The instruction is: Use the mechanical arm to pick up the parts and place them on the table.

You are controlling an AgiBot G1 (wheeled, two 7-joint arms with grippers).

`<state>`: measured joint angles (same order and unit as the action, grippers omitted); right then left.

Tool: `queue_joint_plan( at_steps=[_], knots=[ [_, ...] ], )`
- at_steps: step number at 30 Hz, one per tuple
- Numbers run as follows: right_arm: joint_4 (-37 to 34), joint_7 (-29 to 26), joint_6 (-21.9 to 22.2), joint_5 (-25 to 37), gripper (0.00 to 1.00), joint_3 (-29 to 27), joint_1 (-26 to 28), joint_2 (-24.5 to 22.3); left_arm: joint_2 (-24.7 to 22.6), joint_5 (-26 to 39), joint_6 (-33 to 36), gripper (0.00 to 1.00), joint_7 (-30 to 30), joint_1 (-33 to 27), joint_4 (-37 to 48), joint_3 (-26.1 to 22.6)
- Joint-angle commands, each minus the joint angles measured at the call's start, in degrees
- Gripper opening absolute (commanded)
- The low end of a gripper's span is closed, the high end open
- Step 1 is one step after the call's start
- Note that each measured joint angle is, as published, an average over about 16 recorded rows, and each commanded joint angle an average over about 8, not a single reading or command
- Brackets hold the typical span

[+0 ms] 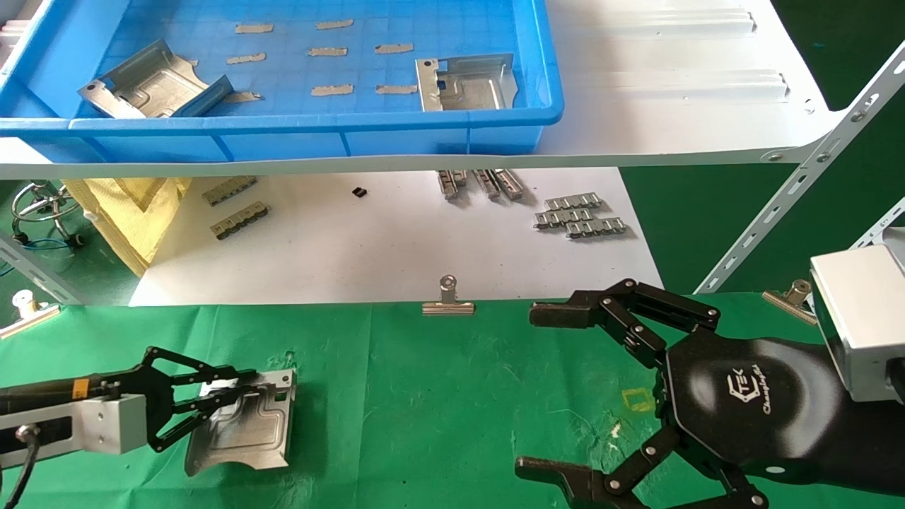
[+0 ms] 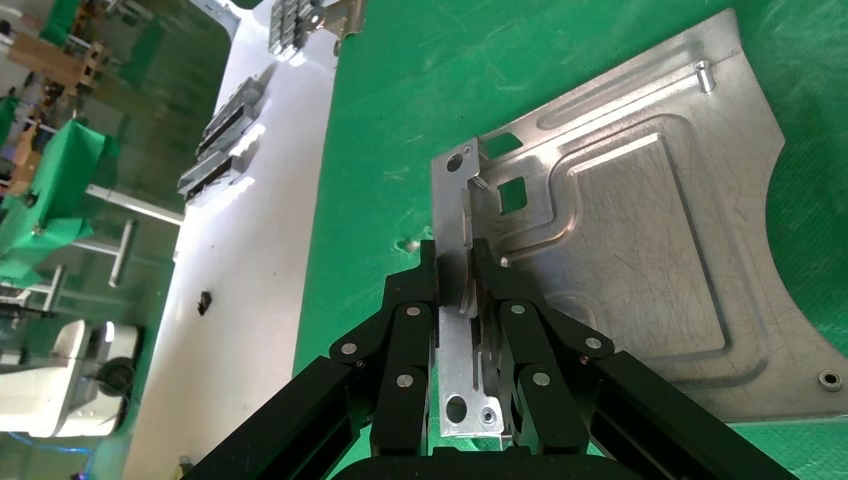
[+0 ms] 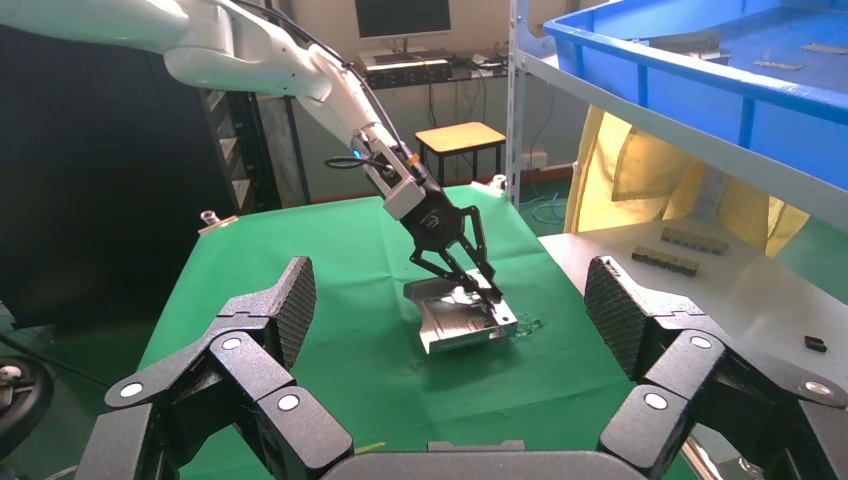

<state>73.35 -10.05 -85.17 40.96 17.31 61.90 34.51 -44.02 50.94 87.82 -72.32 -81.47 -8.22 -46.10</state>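
My left gripper (image 1: 237,387) is shut on the bent-up edge flange of a silver stamped part (image 1: 244,424) at the front left of the green table (image 1: 424,410). The left wrist view shows both fingertips (image 2: 487,262) pinching the flange, with the part's embossed plate (image 2: 620,230) flat over the cloth. In the right wrist view the part (image 3: 460,322) sits low and slightly tilted on the cloth. My right gripper (image 1: 537,392) is wide open and empty over the table's right side. Two more parts (image 1: 152,81) (image 1: 466,83) lie in the blue bin (image 1: 424,131).
The bin stands on a white shelf board (image 1: 672,120) carried by a slanted metal strut (image 1: 799,184). Small ridged strips (image 1: 580,215) lie on the white sheet (image 1: 396,247) behind the table. Binder clips (image 1: 447,300) (image 1: 788,297) sit on the cloth's far edge. A yellow square mark (image 1: 638,399) lies near my right gripper.
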Motion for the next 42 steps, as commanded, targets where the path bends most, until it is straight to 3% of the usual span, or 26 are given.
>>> queue_joint_plan(
  at_steps=[1, 8, 13, 21, 27, 31, 36, 42],
  knots=[
    [0.0, 0.0, 0.0, 0.0, 1.0, 0.0, 0.0, 0.0, -0.5, 0.2, -0.2, 1.0, -1.3, -0.1, 1.1, -0.1],
    [0.0, 0.0, 0.0, 0.0, 1.0, 0.0, 0.0, 0.0, -1.3, -0.2, 1.0, 1.0, -2.6, -0.9, 3.3, 0.1],
    [0.0, 0.0, 0.0, 0.0, 1.0, 0.0, 0.0, 0.0, -1.0, -0.2, 2.4, 1.0, 2.5, -2.3, 4.6, 0.0],
    [0.0, 0.0, 0.0, 0.0, 1.0, 0.1, 0.0, 0.0, -0.2, -2.7, 3.6, 1.0, 23.9, -1.7, 4.8, 0.8],
    [0.0, 0.0, 0.0, 0.0, 1.0, 0.1, 0.0, 0.0, 0.8, -9.9, 3.9, 1.0, 43.5, 4.5, 1.7, 4.1],
    [0.0, 0.0, 0.0, -0.1, 1.0, 0.1, 0.0, 0.0, 1.6, -14.3, 4.0, 1.0, 51.5, 8.9, -1.2, 5.8],
    [0.0, 0.1, 0.1, -0.1, 1.0, 0.1, 0.0, 0.0, 2.1, -16.8, 4.1, 1.0, 54.1, 11.7, -3.3, 6.7],
    [0.0, 0.0, 0.1, -0.1, 1.0, 0.1, 0.0, 0.0, 2.1, -16.1, 4.0, 1.0, 53.4, 11.0, -3.2, 6.6]
  ],
)
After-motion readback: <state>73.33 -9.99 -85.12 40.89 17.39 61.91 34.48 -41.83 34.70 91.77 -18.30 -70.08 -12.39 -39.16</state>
